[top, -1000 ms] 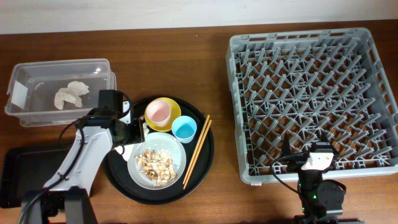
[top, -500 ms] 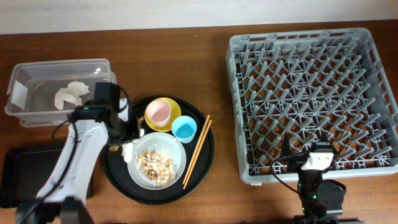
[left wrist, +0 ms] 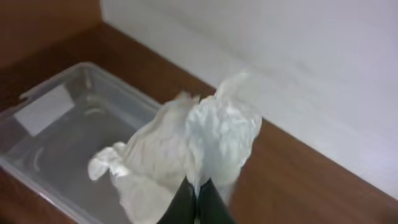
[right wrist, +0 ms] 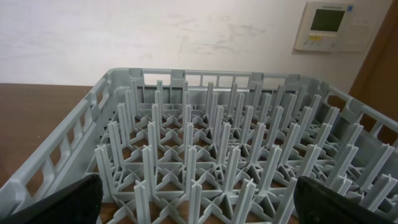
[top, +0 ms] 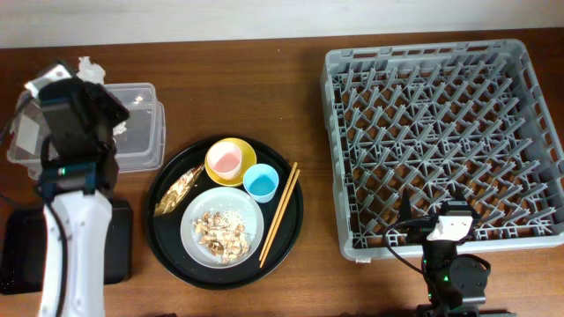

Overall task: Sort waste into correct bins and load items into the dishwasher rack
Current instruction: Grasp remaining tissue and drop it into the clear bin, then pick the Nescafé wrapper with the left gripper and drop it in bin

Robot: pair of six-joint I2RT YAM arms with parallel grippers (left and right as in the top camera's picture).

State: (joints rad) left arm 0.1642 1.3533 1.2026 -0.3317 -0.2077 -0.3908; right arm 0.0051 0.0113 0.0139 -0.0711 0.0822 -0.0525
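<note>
Overhead: shows the left gripper raised above the far left part of the clear box, with a tuft of white napkin peeking out beyond it. Places the gold-brown wrapper on the round black tray, just beside the grey plate heaped with food scraps. Also there: pink cup inside yellow bowl, blue cup, chopsticks. Puts the flat black tray partly under the arm and the rack well to the right.

Left wrist: shows the fingertips pinched together on the napkin, which hangs crumpled above the box, near the wall.

Right wrist: shows the right gripper spread wide, gripping nothing, low at the rack's near edge, with a wall thermostat beyond.
</note>
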